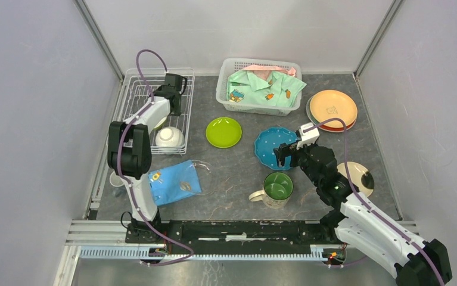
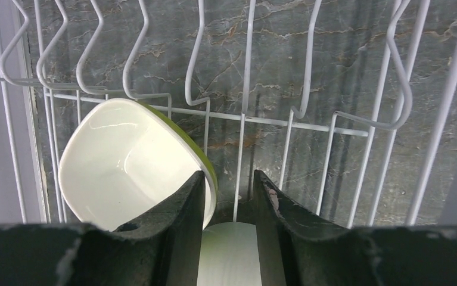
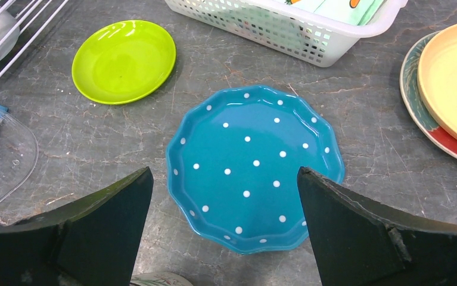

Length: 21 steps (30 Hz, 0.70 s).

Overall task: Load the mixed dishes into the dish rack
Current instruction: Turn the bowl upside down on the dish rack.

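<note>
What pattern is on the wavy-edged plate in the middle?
The scalloped round plate is teal blue with small white dots, clearest in the right wrist view.

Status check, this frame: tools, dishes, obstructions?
Left tool jaws apart over dish rack, beside white bowl. Right tool wide open above blue dotted plate. Nothing on the plate.

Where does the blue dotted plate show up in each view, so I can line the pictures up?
Top external: blue dotted plate, right of centre on the table.
Left wrist: not in it.
Right wrist: middle of the frame.
Shared landmark: dish rack, far left in top external, filling left wrist, top-left corner in right wrist.
</note>
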Available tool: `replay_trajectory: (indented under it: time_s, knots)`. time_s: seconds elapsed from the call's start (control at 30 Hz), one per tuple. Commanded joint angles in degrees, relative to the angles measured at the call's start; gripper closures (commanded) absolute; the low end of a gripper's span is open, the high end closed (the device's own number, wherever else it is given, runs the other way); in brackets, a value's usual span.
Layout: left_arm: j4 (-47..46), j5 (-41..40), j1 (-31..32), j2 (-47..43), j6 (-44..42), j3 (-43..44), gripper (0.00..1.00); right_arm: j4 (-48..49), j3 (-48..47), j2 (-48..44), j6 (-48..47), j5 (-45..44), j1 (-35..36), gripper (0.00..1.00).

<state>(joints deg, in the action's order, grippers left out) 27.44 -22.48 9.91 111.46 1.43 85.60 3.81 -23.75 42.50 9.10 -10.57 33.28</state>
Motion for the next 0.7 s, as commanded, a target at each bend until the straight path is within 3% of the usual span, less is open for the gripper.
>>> replay_trajectory:
  time_s: [0.0, 0.43, 0.67]
  knots:
    - [-0.13, -1.87, 0.75, 1.30, -3.41, 2.22, 0.57, 2.64, -0.33, 0.03, -0.35, 0.10, 0.23, 0.02]
    - [-0.14, -7.28, 1.69, 1.36, -4.71, 3.43, 0.55, 2.78, -0.33, -0.30, -0.38, -0.16, 0.11, 0.02]
    - [-0.66, -7.54, 1.69, 3.16, -3.95, 2.46, 0.59, 2.69, -0.43, -0.48, -0.40, -0.16, 0.18, 0.02]
